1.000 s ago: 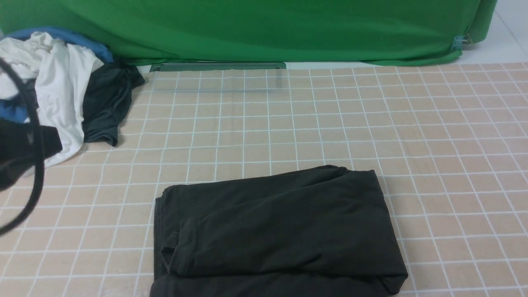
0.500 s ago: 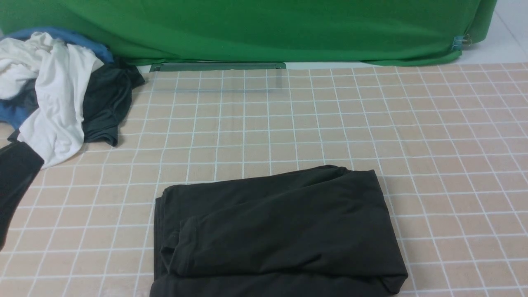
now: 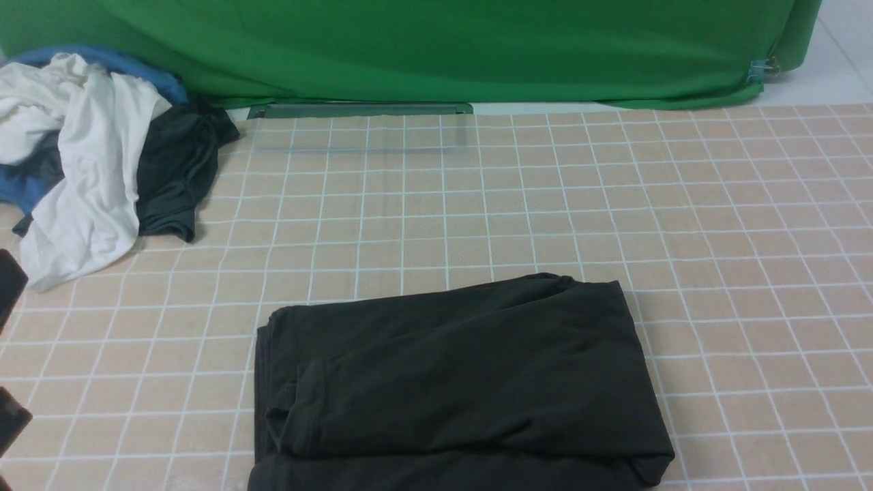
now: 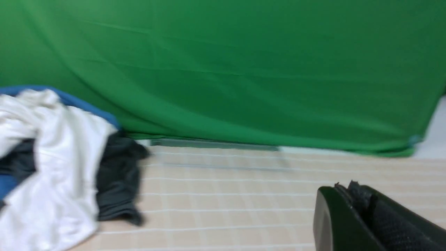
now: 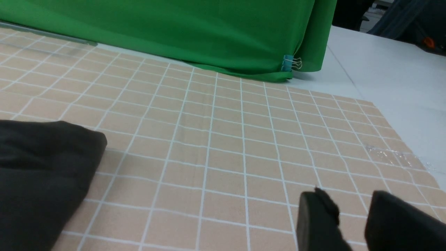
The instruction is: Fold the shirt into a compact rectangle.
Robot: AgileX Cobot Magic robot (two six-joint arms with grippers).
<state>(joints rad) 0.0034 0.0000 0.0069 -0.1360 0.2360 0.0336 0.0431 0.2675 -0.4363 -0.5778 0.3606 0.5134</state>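
Note:
The black shirt (image 3: 457,382) lies folded into a thick rectangle on the checked mat (image 3: 750,239), at the near middle of the front view. One of its corners (image 5: 41,167) shows in the right wrist view. My left gripper (image 4: 348,188) is shut with nothing in it, hanging over bare mat far from the shirt. Only dark bits of that arm (image 3: 10,286) show at the left edge of the front view. My right gripper (image 5: 348,198) is open and empty, well above the mat to the right of the shirt. It is out of the front view.
A pile of clothes sits at the back left: a white garment (image 3: 89,164), a dark grey one (image 3: 174,170) and a blue one (image 3: 20,187). A green cloth (image 3: 436,48) hangs along the back, held by a clip (image 5: 288,62). White tabletop (image 5: 390,69) lies right of the mat.
My left arm has pulled back to the left, almost out of the front view. The folded shirt has not moved.

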